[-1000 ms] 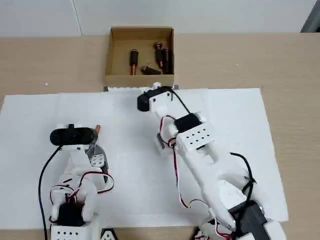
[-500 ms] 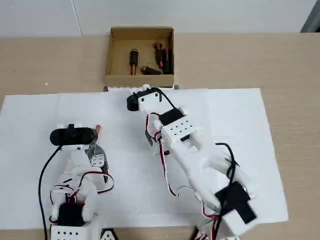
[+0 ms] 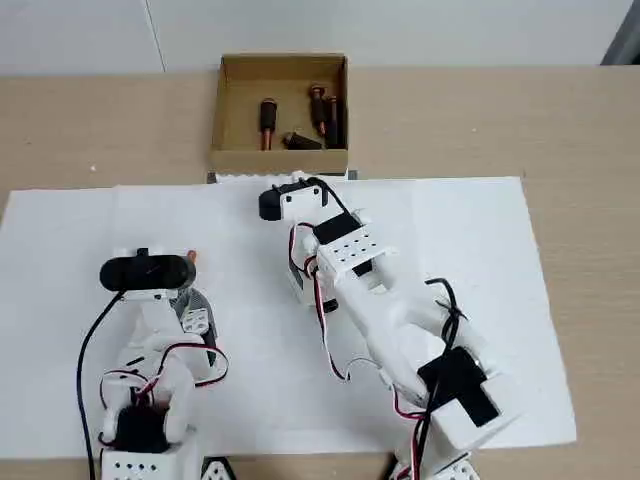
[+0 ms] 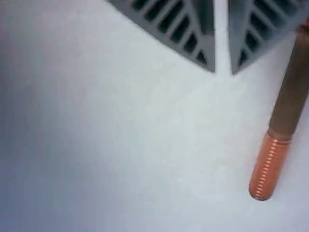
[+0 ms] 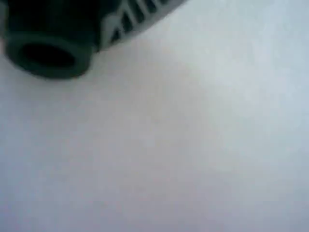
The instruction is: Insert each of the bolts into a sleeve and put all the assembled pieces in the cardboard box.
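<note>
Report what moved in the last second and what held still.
The right arm swung leftward. Its wrist end slid left along the front of the cardboard box, then edged back a little, and its rear part drew in to the left. No grasp or release shows. The left arm, the bolt by its jaws and the assembled pieces in the box stayed put.

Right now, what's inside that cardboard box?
Inside the cardboard box: one bolt-and-sleeve piece left of centre, two more by the right wall, and a small dark piece near the front. The box's front wall hides the floor strip just behind it.
</note>
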`<state>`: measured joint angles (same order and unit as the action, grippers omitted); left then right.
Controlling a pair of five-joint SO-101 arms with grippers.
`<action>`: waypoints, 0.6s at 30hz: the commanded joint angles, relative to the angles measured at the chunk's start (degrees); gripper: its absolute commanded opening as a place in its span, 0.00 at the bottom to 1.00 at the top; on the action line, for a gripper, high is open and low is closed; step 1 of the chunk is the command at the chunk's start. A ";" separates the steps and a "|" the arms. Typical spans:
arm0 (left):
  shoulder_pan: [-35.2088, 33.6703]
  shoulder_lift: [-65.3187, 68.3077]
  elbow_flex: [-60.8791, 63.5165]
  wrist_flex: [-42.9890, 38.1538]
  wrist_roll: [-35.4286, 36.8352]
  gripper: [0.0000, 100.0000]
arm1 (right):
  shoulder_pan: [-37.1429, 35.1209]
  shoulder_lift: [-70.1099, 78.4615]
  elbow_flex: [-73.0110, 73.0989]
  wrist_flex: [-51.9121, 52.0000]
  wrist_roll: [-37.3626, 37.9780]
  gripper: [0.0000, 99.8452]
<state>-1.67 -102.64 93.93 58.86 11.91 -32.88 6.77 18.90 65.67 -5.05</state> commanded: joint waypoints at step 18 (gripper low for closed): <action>-0.18 -0.62 -0.22 -0.18 -0.09 0.01 | -0.48 -17.54 -21.27 22.99 -2.02 0.00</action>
<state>-1.67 -102.64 93.93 58.86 11.91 -33.32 -4.57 0.44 86.15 -6.55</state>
